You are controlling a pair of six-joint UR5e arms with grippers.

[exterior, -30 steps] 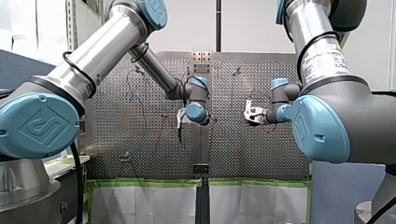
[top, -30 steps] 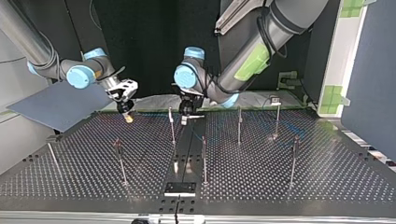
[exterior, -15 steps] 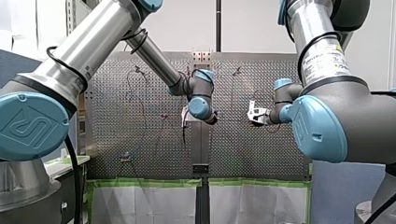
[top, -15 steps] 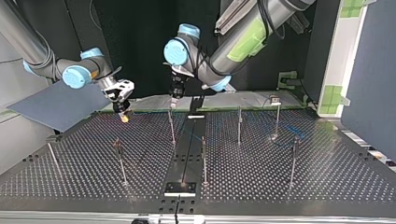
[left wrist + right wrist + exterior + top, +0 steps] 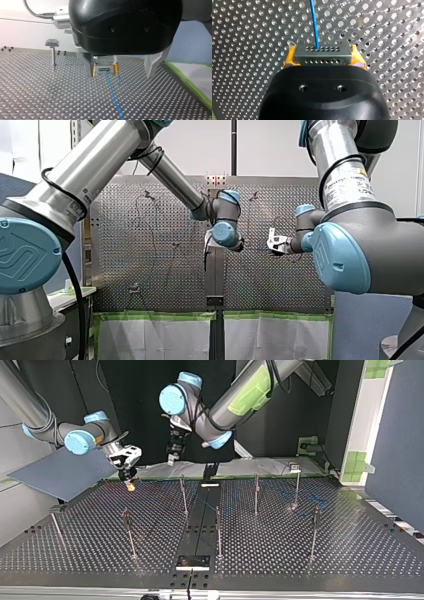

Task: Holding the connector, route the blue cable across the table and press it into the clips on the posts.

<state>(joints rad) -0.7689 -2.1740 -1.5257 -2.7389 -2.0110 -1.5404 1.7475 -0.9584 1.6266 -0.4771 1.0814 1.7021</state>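
The connector [image 5: 322, 53] lies crosswise between the yellow pads [image 5: 289, 60] of my right gripper [image 5: 322, 50], which is clamped on its two ends. The blue cable [image 5: 314, 22] runs straight ahead from it. My right arm points forward, at the upright perforated board [image 5: 249, 37]. My left gripper [image 5: 119, 74] is farther back, its metal fingers [image 5: 87, 62] apart and holding nothing, with the connector ahead of their gap
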